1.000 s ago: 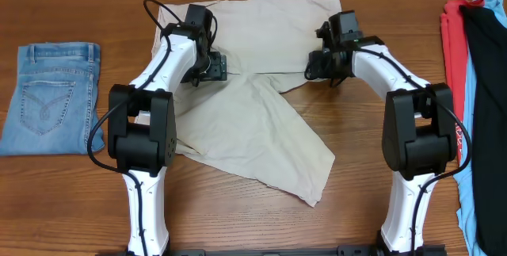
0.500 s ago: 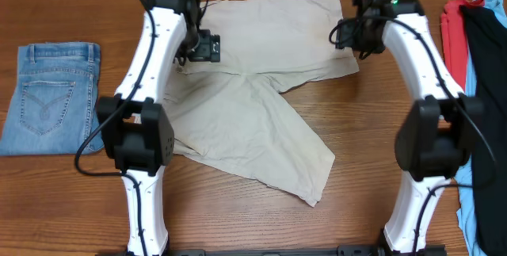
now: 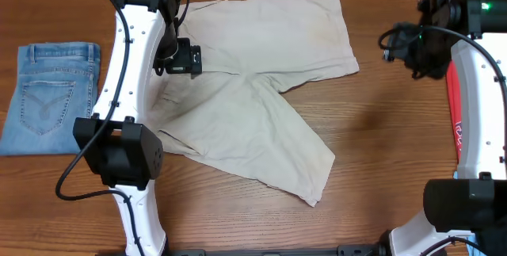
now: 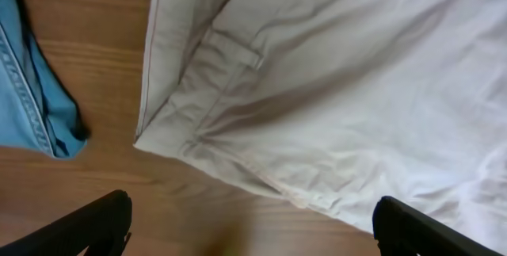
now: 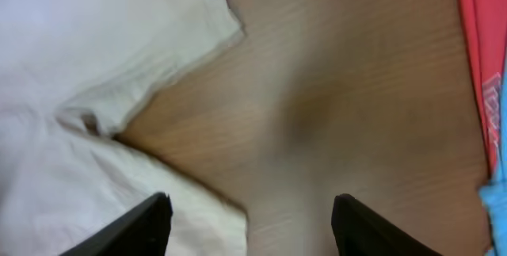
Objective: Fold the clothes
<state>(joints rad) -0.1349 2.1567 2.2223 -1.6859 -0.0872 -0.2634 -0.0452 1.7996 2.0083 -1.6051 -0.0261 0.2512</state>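
Backdrop is one brown wood-grain tabletop filling the overhead view out to every edge, grain running 9 to 3 o'clock, matte finish, lit evenly from above with only faint, soft-edged shadows on the wood.

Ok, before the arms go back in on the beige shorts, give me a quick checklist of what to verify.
1. Jaws of the left gripper open and empty, above the waistband: ok.
2. Jaws of the right gripper open and empty, over bare table: ok.
3. Legs of the shorts stacked on each other: not ok, the near leg splays diagonally toward the front.
4. The jeans apart from the shorts: ok.
5. The red garment apart from the right gripper: ok.
6. Fabric bunched under the near leg: cannot tell.
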